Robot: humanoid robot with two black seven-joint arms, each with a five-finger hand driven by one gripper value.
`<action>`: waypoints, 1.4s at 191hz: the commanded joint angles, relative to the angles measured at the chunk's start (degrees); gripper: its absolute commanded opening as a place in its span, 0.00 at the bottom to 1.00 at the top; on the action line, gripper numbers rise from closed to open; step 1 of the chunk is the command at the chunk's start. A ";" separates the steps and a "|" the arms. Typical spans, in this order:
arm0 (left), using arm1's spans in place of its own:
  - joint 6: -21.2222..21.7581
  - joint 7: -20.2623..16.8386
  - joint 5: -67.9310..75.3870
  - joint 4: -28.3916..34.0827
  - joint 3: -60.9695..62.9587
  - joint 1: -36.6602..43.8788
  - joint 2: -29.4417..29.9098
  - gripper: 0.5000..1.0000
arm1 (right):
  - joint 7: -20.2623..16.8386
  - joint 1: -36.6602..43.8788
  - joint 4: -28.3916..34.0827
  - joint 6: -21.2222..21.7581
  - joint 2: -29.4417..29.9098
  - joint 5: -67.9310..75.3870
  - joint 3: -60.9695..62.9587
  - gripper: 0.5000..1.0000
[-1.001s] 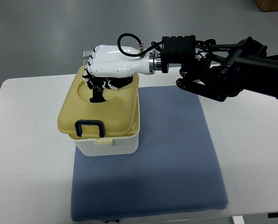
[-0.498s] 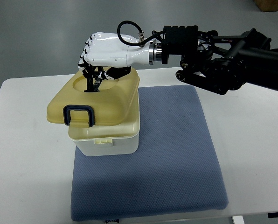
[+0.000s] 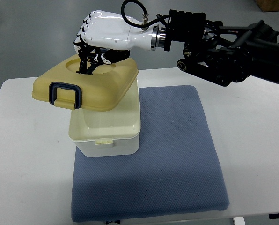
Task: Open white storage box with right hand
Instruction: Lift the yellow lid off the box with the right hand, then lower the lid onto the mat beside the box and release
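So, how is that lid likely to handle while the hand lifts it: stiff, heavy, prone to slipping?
The lid probably stays stiff: it keeps its moulded shape though the right hand grips only its top recess. It seems light, lifted by fingertips alone. It hangs tilted, latch side raised, so it might swing or slip.

A robotics lab or test room, by the look of it: a plain white surface (image 3: 27,154) carries 1 blue-grey mat (image 3: 172,159), bare grey floor (image 3: 32,37) lies beyond the surface's far edge, and a black robot arm (image 3: 233,51) with exposed cabling reaches over it.
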 commanded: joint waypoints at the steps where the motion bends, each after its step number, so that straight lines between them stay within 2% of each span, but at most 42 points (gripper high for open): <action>1: 0.00 -0.04 0.00 0.00 -0.02 0.00 0.00 1.00 | 0.00 -0.01 0.01 -0.05 -0.69 0.04 1.26 0.00; 98: 0.09 0.05 0.00 0.08 0.07 0.00 0.00 1.00 | 0.00 -2.38 0.01 0.65 -12.03 2.33 1.52 0.00; 132: 0.00 -0.04 0.00 0.08 -0.02 0.00 0.00 1.00 | 0.00 -4.14 0.09 2.41 -15.90 2.07 1.08 0.00; 191: 0.00 0.05 0.00 0.00 -0.11 0.00 0.00 1.00 | 0.00 -5.90 0.09 11.02 -21.00 1.80 -1.73 0.00; 267: 0.09 0.05 0.00 0.00 -0.11 0.00 0.00 1.00 | 0.00 -9.06 0.09 17.08 -23.37 1.28 -3.31 0.00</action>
